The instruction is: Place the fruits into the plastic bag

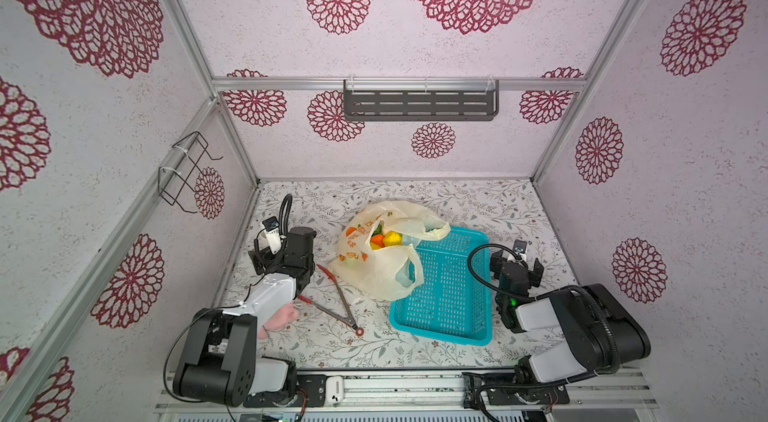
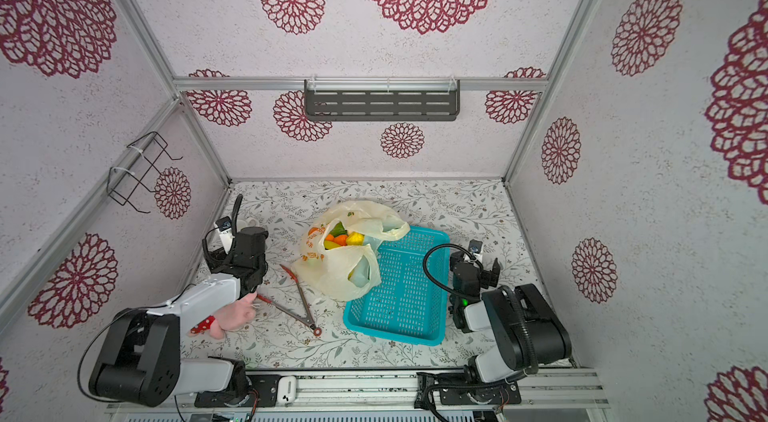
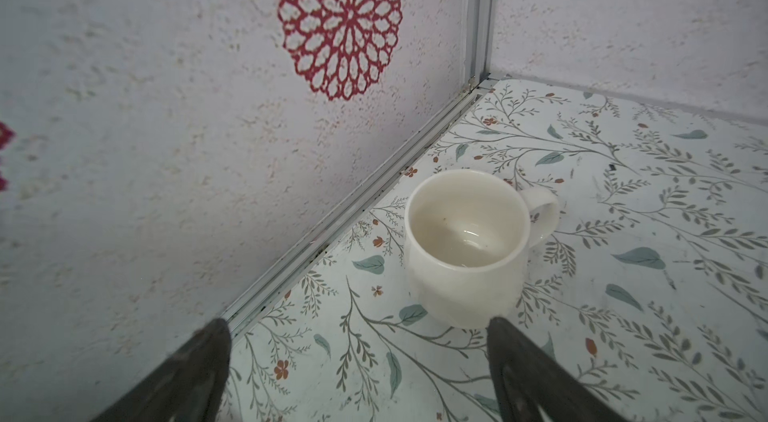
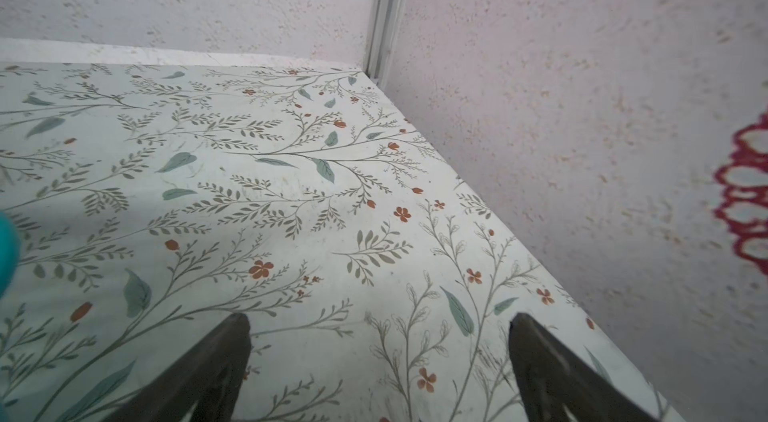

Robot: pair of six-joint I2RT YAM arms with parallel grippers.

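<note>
Left hand [image 3: 357, 326] and right hand [image 4: 380, 319] are hanging wide and empty at the sides of the counter [image 1: 415, 349], the left one facing a cup [image 3: 465, 249]. Farther in, the bag [image 1: 374, 270] is slumping over the edge of the basket [image 1: 446, 287], with fruits [image 1: 384, 239] showing in its gaping mouth. Sagging film or a stray nudge could be spilling them out.

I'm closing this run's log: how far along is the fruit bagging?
Done: orange, yellow and green fruits sit inside the plastic bag, and the turquoise basket holds none. In hand: nothing; the left gripper and right gripper hang off to the sides, jaws open and empty. Left: likely nothing; no loose fruit shows on the table, though the left arm hides a patch.
</note>
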